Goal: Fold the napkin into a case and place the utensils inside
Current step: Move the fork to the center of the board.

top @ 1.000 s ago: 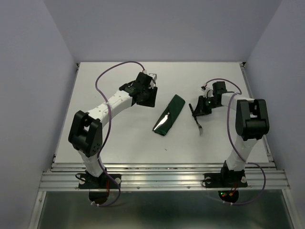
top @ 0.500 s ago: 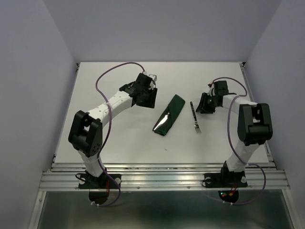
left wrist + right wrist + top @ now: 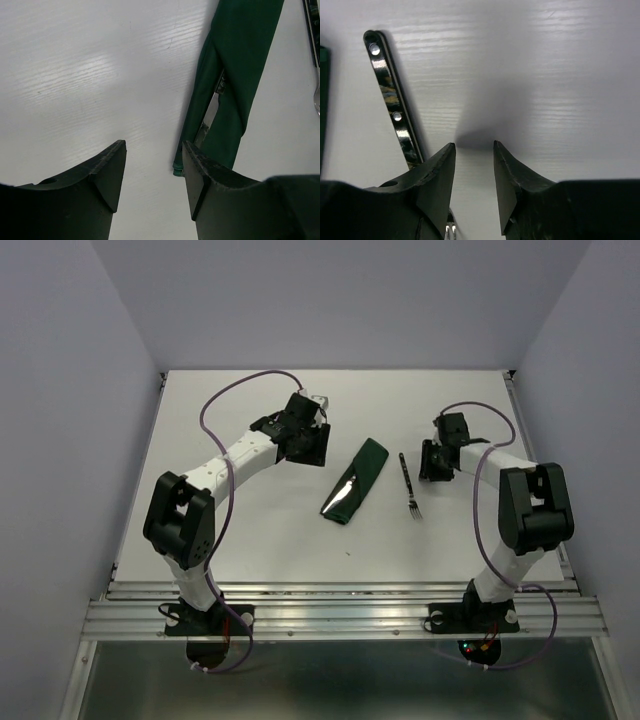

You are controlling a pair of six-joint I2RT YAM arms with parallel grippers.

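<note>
1. Nearest me, the fork [image 3: 408,483] lies flat on the desk [image 3: 250,530], tines toward the arm bases. It is just right of the case [image 3: 357,478] and not touching it. A second ago the right end effector [image 3: 474,150] had it by the handle; it has since let go.
2. The case lies slantwise mid-desk as a long narrow pouch. A silver glint shows at its near mouth, which I take for the knife [image 3: 343,490], already inside.
3. The right end effector has drawn off to the right and sits beside the fork's handle end. Its jaws are partly parted with only bare desk between them.
4. Farthest, the left end effector [image 3: 152,160] hovers left of the case's far end, jaws wide and empty, where it was before.
5. My read: the fork is still outside, so the job isn't finished. I'd need to regrasp it and slide it into the mouth.
</note>
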